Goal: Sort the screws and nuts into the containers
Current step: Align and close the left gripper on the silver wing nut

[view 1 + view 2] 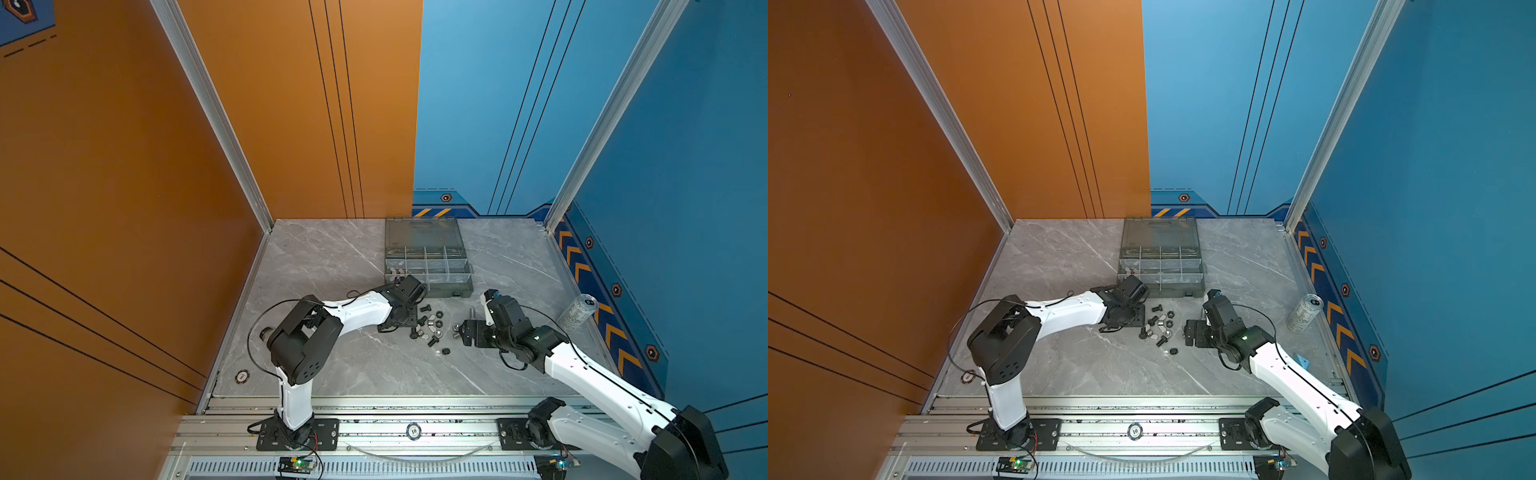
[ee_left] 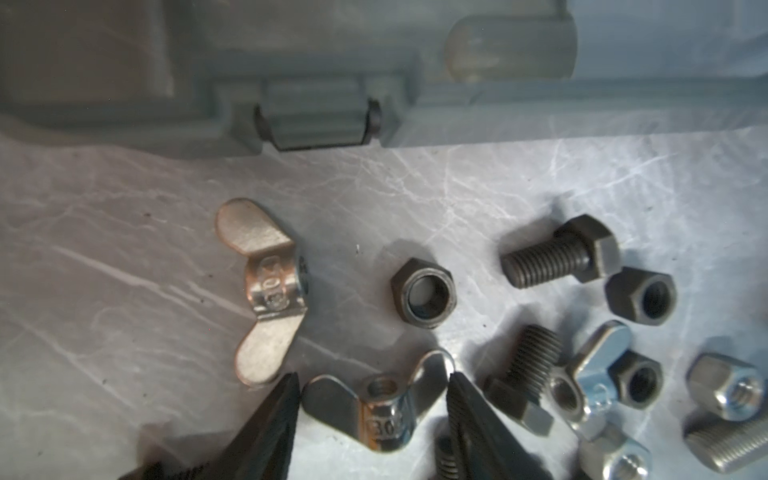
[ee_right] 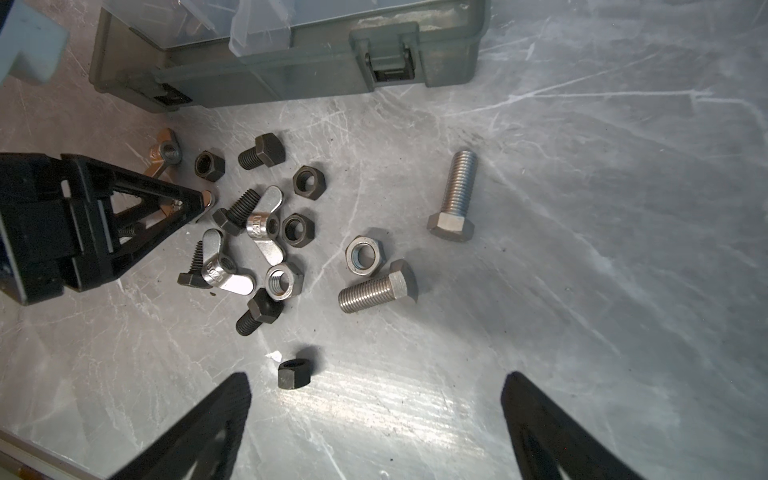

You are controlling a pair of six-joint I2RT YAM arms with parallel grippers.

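Between the parted left jaws lies a silver wing nut (image 2: 376, 409); right jaws stand wide.

Straddling a silver wing nut (image 2: 386, 415) with left gripper (image 2: 373, 378) jaws parted; just farther, second wing nut (image 2: 266, 286); rightward, black hex nut (image 2: 424, 293), black bolt (image 2: 561, 253); farthest, organizer box (image 2: 316, 116).
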